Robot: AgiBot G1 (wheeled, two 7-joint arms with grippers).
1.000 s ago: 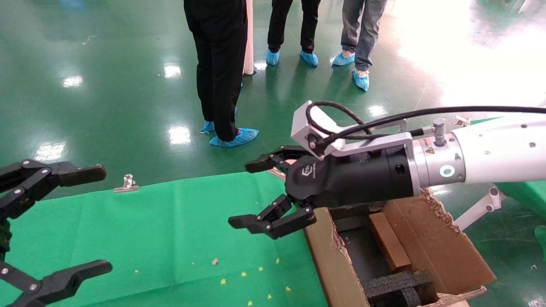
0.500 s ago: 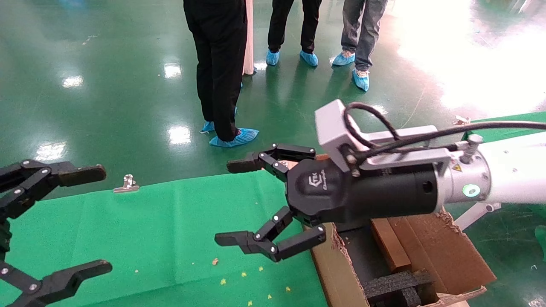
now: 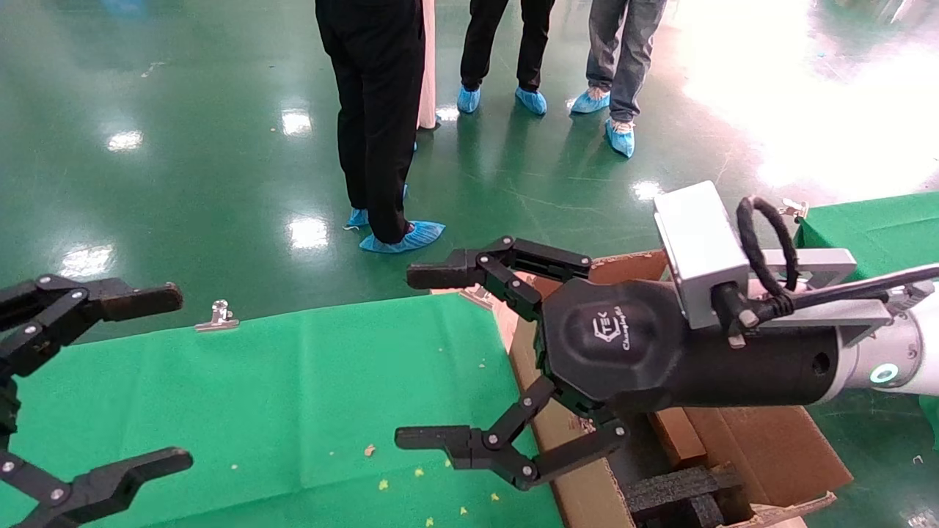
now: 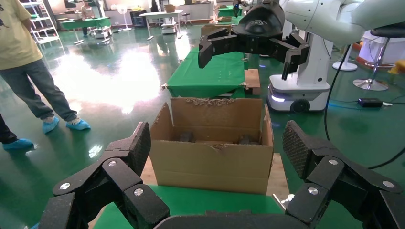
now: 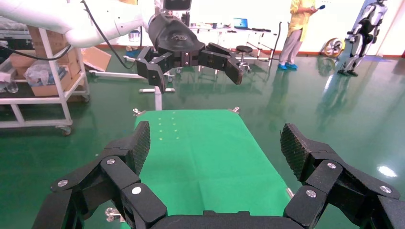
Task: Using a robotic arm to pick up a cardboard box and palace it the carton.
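Wide open and empty, my right gripper [image 3: 418,359] hangs over the carton's [image 3: 770,447] near-left wall, facing the green table [image 3: 293,396]. One cardboard box [image 3: 671,436] lies inside the carton. My left gripper [image 3: 110,381] waits, spread, at far left.

A green cloth [image 3: 279,396] is covering the table, with small yellowish crumbs [image 3: 418,473] lying on it. A metal clip [image 3: 218,315] is sitting at its far edge. People in blue shoe covers [image 3: 402,236] are standing on the glossy green floor [image 3: 183,147], perhaps three.
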